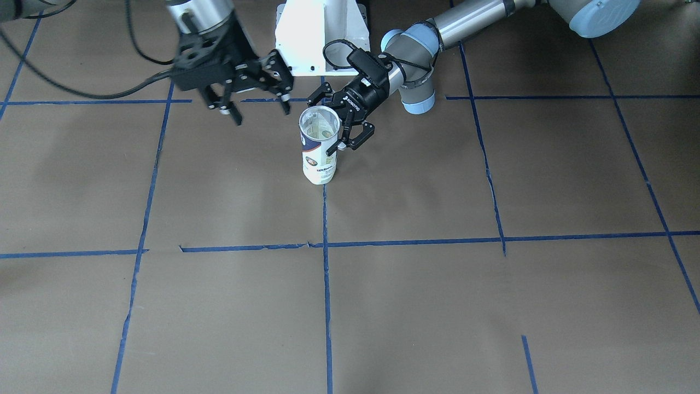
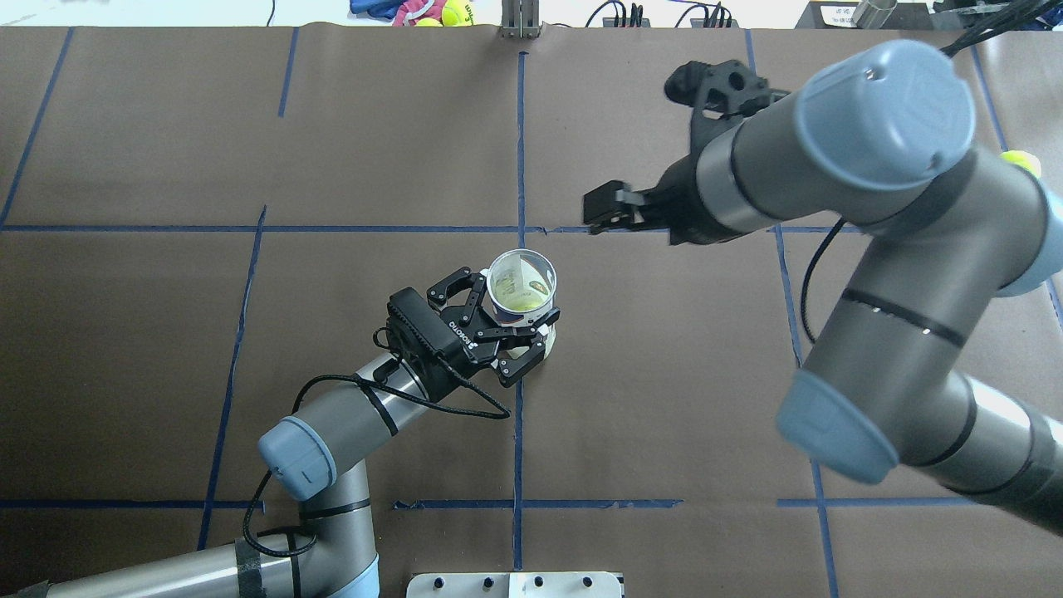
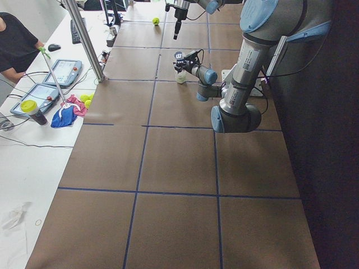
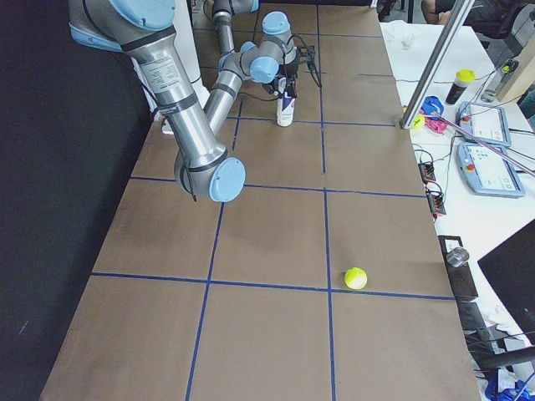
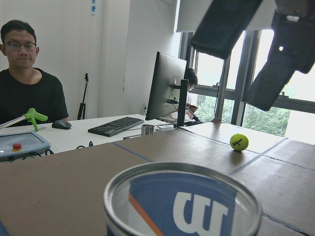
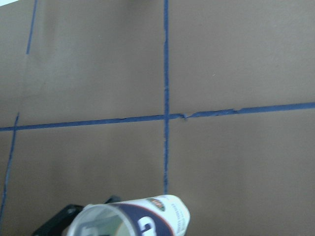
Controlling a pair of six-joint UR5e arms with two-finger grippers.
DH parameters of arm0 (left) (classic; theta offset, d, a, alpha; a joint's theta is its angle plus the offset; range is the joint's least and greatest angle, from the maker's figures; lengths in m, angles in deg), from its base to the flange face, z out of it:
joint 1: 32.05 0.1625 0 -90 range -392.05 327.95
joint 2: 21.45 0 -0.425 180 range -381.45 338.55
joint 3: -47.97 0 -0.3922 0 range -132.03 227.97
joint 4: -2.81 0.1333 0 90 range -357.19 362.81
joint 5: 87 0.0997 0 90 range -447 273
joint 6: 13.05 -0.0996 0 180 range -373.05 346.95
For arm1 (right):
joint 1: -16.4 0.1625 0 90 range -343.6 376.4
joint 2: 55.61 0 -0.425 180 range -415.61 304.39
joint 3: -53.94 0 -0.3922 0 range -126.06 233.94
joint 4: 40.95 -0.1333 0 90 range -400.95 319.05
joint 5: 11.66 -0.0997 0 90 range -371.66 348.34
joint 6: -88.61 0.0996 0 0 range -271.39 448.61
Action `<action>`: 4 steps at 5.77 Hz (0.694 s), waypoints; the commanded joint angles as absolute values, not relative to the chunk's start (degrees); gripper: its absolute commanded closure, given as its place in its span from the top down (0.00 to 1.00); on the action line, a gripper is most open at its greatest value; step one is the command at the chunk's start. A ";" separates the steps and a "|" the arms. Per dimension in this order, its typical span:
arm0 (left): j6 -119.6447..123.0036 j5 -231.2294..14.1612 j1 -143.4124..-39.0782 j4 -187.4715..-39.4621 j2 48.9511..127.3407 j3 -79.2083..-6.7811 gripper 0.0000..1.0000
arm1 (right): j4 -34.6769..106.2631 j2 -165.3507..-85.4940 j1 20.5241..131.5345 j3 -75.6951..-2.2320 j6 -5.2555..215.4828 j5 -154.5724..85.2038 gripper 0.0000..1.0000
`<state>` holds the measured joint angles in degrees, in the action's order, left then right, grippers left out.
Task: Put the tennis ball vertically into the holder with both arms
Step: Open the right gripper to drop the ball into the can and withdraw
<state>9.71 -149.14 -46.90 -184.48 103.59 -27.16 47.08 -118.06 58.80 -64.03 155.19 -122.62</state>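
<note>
The holder (image 1: 318, 148), a white and navy Wilson can, stands upright near the table's middle with its mouth open. Down inside it is empty. My left gripper (image 2: 511, 320) reaches in low from the side, its fingers (image 1: 355, 137) wrapped around the holder's upper body and shut on it. My right gripper (image 1: 261, 114) hangs raised and off to one side of the holder, jaws spread wide with nothing between them. The left wrist view looks across the holder's metal rim (image 5: 182, 196), with the right gripper's dark fingers (image 5: 280, 64) above.
A yellow-green ball (image 4: 356, 277) lies loose on the table far toward my right end. A white mounting pedestal (image 1: 321, 35) stands behind the holder. Operators' desks with tablets, a keyboard and more balls (image 3: 85, 98) line the far side.
</note>
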 commanded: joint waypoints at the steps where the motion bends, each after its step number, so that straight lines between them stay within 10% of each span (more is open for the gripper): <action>1: 9.71 -149.14 -46.90 -184.48 103.62 -27.17 0.84 | 46.68 -128.35 73.37 -58.78 133.29 -128.62 0.96; 4: 9.63 -149.14 -46.90 -184.48 103.53 -27.17 0.87 | 45.80 -127.78 88.27 -35.59 104.85 -136.28 0.96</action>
<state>9.68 -149.14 -46.90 -184.48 103.54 -27.17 46.19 -127.99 84.86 -41.81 112.55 -134.79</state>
